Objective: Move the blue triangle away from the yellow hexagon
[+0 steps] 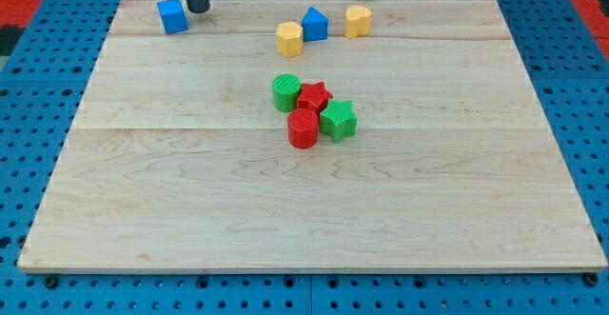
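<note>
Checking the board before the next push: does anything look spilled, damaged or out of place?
Nothing stands out. My tip sits just right of the blue cube at the view's top left, while the blue triangle sits between two yellow blocks. All blocks look intact.

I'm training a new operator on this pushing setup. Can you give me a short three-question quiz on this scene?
1. True or false: my tip touches the blue triangle.
2. Which block is nearest my tip? A) red star B) blue cube C) green star
3. Fill in: the blue triangle sits between two ___ blocks.

Key:
1. False; my tip is far toward the view's left of it.
2. B.
3. Yellow: one on its left, one on its right.
</note>
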You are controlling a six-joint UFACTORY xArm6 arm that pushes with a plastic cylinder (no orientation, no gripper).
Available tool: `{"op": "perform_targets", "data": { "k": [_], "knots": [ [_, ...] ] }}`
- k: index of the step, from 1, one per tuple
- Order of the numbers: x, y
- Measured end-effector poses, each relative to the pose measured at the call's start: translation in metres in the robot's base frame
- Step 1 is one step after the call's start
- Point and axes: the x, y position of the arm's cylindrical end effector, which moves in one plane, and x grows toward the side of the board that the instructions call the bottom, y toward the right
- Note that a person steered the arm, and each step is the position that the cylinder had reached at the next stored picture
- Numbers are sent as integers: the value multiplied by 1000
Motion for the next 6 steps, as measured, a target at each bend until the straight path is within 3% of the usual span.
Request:
{"op": "perform_targets", "data": {
  "k": [1,4,5,6],
  "knots": [
    [0,0],
    [1,124],
    [18,161],
    [70,204]
  ]
}}
